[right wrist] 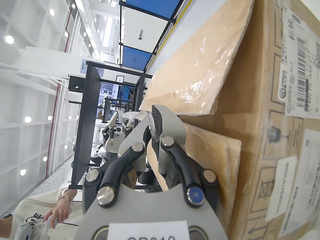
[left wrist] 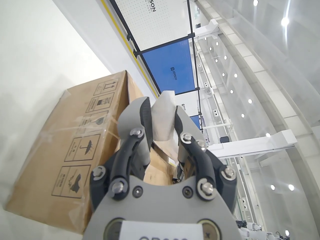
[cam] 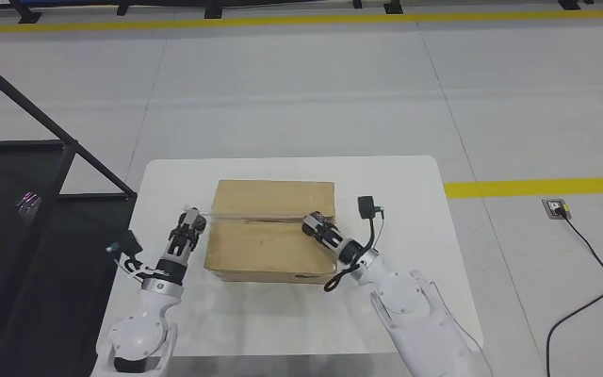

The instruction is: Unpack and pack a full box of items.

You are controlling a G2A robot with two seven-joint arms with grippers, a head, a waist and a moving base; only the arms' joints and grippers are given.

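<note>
A brown cardboard box (cam: 268,250) stands in the middle of the white table (cam: 283,320), its top flaps slightly lifted along the seam (right wrist: 200,81). A thin strip of clear tape (cam: 250,215) stretches over the seam between both grippers. My left gripper (cam: 191,222) is at the box's left end, part open around a crumpled end of the tape (left wrist: 163,116), with the box's printed side (left wrist: 70,136) beside it. My right gripper (cam: 309,223) sits over the seam toward the box's right side, pinching the other end of the tape (right wrist: 150,122). The left gripper (right wrist: 117,126) shows farther off.
A black metal frame (cam: 38,207) stands off the table's left side. Bare table surface lies in front of the box and to its right (cam: 405,198). A black cable and plug (cam: 366,209) hang by the right arm.
</note>
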